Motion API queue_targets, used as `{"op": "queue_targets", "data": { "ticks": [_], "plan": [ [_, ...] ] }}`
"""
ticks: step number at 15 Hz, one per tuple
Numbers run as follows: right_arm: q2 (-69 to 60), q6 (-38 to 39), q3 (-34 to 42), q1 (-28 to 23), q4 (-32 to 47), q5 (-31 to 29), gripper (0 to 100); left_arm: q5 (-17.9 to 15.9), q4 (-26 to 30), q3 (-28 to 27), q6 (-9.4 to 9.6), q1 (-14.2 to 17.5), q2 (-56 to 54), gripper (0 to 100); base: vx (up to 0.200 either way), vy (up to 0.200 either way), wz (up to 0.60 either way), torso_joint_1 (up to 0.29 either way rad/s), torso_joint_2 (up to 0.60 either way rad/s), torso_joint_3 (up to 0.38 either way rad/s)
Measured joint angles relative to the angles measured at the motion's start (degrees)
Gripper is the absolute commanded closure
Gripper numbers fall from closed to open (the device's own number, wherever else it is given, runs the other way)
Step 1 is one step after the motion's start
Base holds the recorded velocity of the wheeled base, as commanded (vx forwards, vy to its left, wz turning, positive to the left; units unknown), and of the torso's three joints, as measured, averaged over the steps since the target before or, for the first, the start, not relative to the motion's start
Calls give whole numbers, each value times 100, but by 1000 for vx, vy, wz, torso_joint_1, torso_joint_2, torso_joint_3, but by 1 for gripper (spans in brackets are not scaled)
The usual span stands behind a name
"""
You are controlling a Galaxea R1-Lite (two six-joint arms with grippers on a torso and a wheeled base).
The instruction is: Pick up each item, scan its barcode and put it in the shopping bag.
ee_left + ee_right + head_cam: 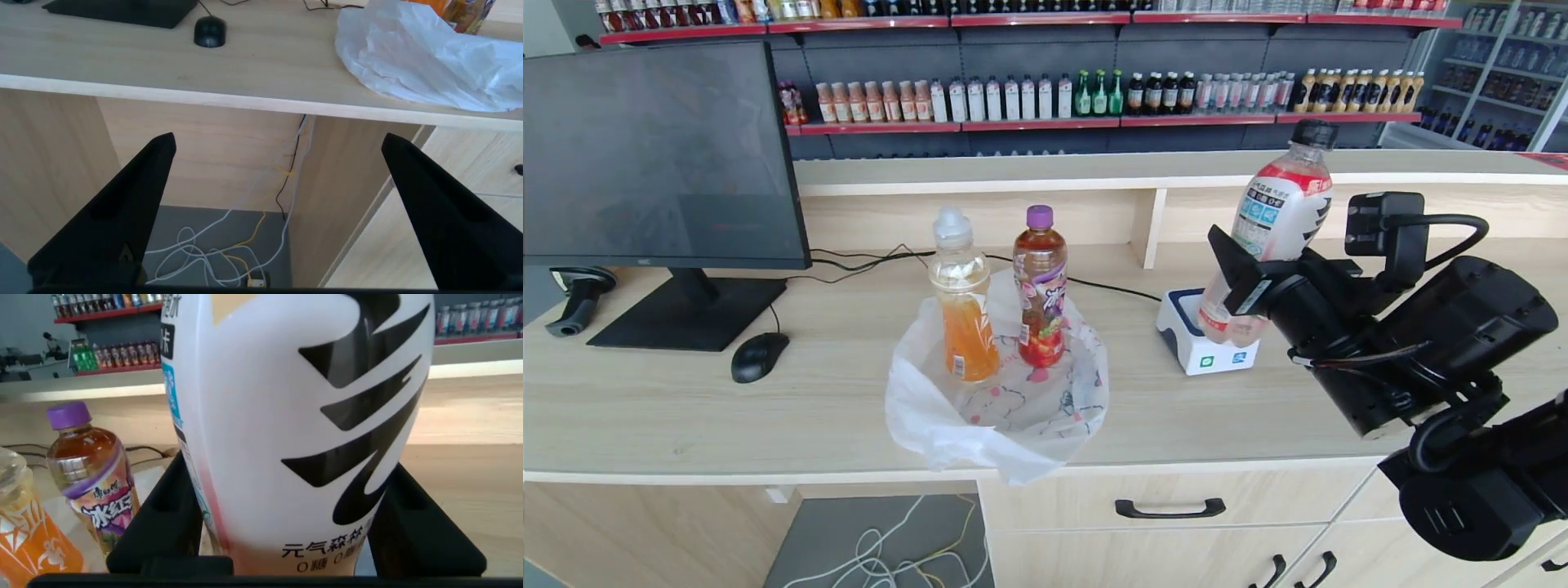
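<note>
Head view has our right gripper (1240,278) clamped low on the pink drink bottle (1278,212), tilted over the scanner (1213,355) right of the shopping bag (1013,408). Full, smooth, fairly heavy, we judge; a low grip suits. Our left gripper (278,139) gapes wide.

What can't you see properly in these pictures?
1. Head view: top of the white-and-blue scanner box, behind the white-labelled pink drink bottle in the right pincer.
2. Right wrist view: that bottle's cap, cut off by the edge.
3. Head view: labels on the shelf bottles, too small.
</note>
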Motion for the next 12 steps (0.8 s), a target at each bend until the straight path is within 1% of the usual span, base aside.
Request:
{"op": "queue_targets", "data": {
  "ticks": [3,7,10,12],
  "plan": [
    [-7,2,21,94,-11,12,100,-1,0,0,0,-1,0,0,0,0,0,0,0,0],
    [1,-5,84,450,6,20,100,-4,0,0,2,5,0,0,0,0,0,0,0,0],
    [1,-7,106,477,-9,1,100,-1,-2,0,0,5,0,0,0,0,600,4,1,2],
    [-41,-7,216,508,-39,4,100,-6,-7,0,2,0,0,0,0,0,0,0,0,0]
  ]
}}
